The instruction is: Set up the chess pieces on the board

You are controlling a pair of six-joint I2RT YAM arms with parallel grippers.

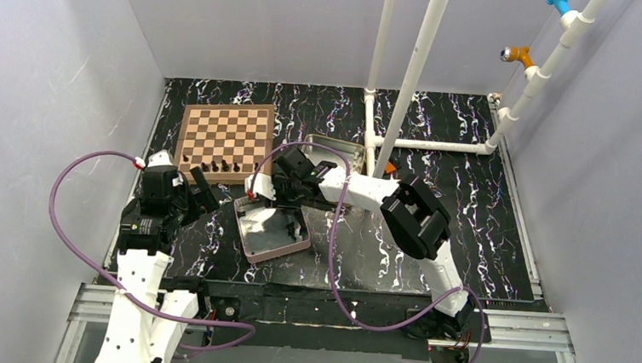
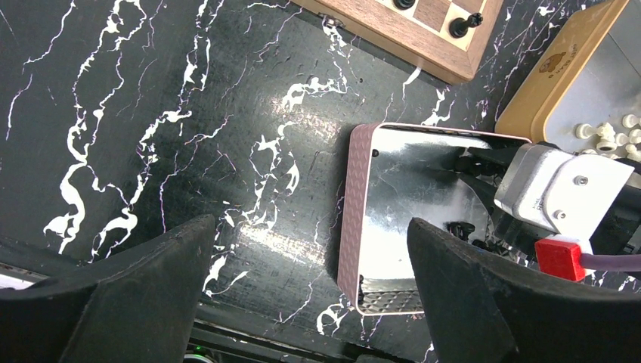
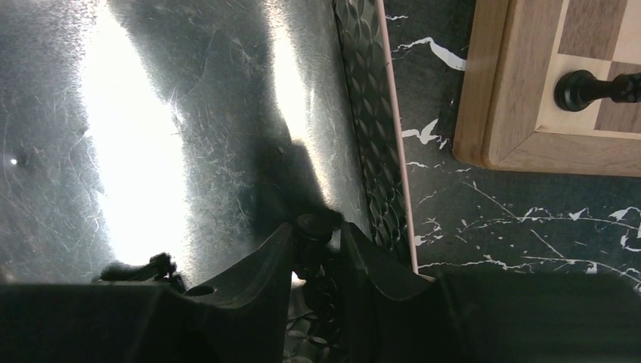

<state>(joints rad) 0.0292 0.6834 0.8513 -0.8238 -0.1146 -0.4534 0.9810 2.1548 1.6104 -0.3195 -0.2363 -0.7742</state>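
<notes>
The board [image 1: 225, 136] lies at the back left, with a row of black chess pieces [image 1: 216, 167] along its near edge. My right gripper [image 3: 316, 234] reaches into the pink-rimmed metal tin [image 1: 281, 253] in front of the board. Its fingers are closing on a black chess piece [image 3: 316, 225] next to the tin's patterned wall [image 3: 370, 113]. Another black piece [image 3: 140, 268] lies on the tin floor to the left. The board's corner [image 3: 514, 113] carries a standing black piece [image 3: 582, 89]. My left gripper [image 2: 310, 280] hovers wide open over the mat beside the tin's rim [image 2: 352, 212], holding nothing.
A second tin with a tan rim [image 2: 559, 68] holds white pieces [image 2: 605, 132] behind the right arm. White pipes [image 1: 410, 77] rise from the mat at back centre. Grey walls close in both sides.
</notes>
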